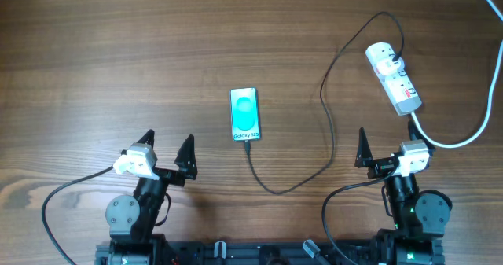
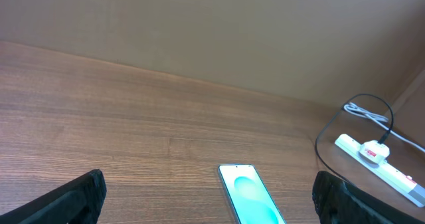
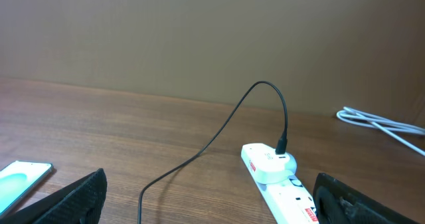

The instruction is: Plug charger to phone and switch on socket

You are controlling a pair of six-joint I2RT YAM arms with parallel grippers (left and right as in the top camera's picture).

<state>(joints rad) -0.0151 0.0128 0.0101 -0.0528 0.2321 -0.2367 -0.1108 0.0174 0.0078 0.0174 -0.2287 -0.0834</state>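
The phone [image 1: 244, 114] lies flat mid-table, its turquoise screen lit; it also shows in the left wrist view [image 2: 251, 194] and at the left edge of the right wrist view [image 3: 18, 178]. The black charger cable [image 1: 328, 108] runs from the phone's near end in a loop to a white plug seated in the socket [image 1: 393, 77], a white power strip at the right [image 3: 282, 184]. My left gripper [image 1: 167, 149] is open and empty, near-left of the phone. My right gripper [image 1: 391, 147] is open and empty, just near of the socket's grey end.
A thick white cord [image 1: 471, 135] leaves the socket's near end and curves off the right edge. More white cord [image 3: 378, 121] lies behind the socket. A tan wall [image 2: 212, 31] backs the table in both wrist views.
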